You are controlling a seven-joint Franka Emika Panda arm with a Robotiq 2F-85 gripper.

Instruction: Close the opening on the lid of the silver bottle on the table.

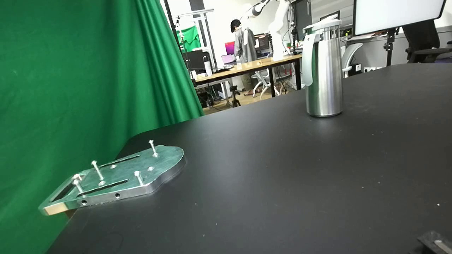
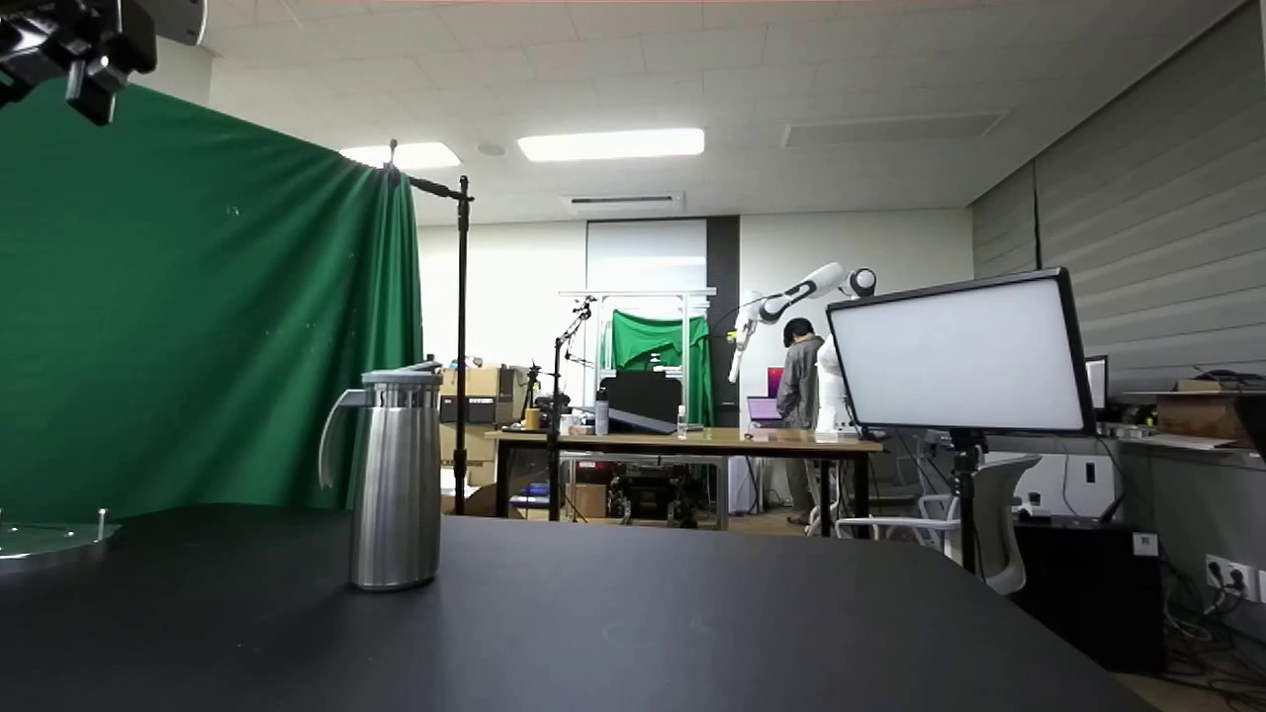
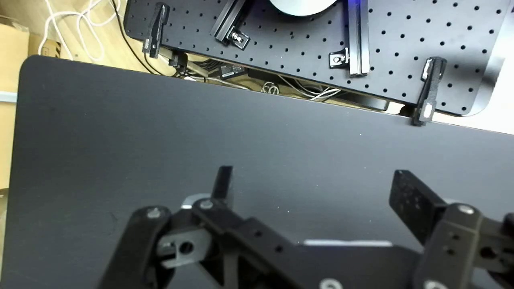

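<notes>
The silver bottle (image 1: pixel 325 77) stands upright on the black table (image 1: pixel 282 183); it also stands there in an exterior view (image 2: pixel 398 485). Its greyish lid (image 1: pixel 323 24) is on top, with a curved grey handle at the side. A small tab on the lid (image 2: pixel 401 377) sticks up slightly; whether the opening is open is too small to tell. My gripper (image 3: pixel 313 172) is open and empty above the table in the wrist view, its fingers wide apart. The bottle is out of the wrist view. Part of the gripper shows high at the upper left in an exterior view (image 2: pixel 59 74), apart from the bottle.
A flat metal plate (image 1: pixel 141 173) with upright bolts lies at the table's edge by a green curtain (image 1: pixel 88 70). A perforated black base plate (image 3: pixel 405 48) with clamps borders the table, with cables in the gap. A bright panel (image 2: pixel 959 356) stands beyond the table.
</notes>
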